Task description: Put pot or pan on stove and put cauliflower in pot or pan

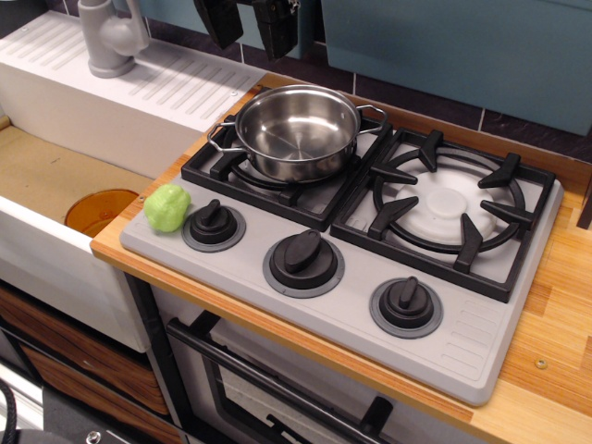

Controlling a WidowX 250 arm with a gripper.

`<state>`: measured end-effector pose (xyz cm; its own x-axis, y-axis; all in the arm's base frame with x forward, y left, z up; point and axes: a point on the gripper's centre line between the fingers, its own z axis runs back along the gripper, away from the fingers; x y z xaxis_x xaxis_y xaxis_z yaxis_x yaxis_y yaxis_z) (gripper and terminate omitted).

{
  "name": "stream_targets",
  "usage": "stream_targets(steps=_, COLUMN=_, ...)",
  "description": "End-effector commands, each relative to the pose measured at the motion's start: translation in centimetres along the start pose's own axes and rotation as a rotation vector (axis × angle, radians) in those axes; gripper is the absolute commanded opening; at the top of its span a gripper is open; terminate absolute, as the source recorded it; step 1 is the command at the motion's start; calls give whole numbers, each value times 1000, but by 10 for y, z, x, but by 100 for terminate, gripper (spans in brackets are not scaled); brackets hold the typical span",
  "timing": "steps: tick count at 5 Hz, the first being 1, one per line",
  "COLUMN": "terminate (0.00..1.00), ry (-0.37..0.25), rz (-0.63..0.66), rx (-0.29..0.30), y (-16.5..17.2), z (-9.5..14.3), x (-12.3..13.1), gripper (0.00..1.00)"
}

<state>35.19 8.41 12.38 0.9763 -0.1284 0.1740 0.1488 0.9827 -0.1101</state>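
Observation:
A shiny steel pot (pixel 296 131) with two loop handles sits on the left burner grate of the grey stove (pixel 351 305). It is empty inside. The light-green cauliflower (pixel 166 207) lies on the stove's front left corner, next to the left knob (pixel 214 223). My gripper (pixel 248 26) hangs at the top edge of the view, well above the pot's back left. Its two black fingers (pixel 277 28) are spread apart and hold nothing. The upper part of the gripper is out of view.
A sink basin (pixel 55 176) lies left of the stove, with an orange disc (pixel 100 210) in it and a grey faucet (pixel 109 37) behind. The right burner (pixel 450 204) is bare. A wooden counter (pixel 564 305) runs along the right, and a dark wall lies behind.

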Motion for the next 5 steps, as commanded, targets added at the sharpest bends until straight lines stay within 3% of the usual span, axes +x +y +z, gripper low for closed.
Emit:
stream_targets(steps=1, terminate=0, ry=-194, rz=-57, rx=152, y=-4, z=32, x=-16, gripper=100)
stream_targets(steps=2, terminate=0, ry=-272, rz=-56, rx=275, y=-2, z=35, x=-41, gripper=100)
stream_targets(steps=3, terminate=0, ry=-304, rz=-56, rx=384, y=-1, z=34, x=-57, gripper=100)
stream_targets(steps=4, terminate=0, ry=-306, rz=-53, rx=430, y=3, z=24, x=-67, gripper=100)
stream_targets(steps=5, terminate=0, ry=-290, rz=-39, rx=428, y=8, z=8, x=-77, gripper=100)
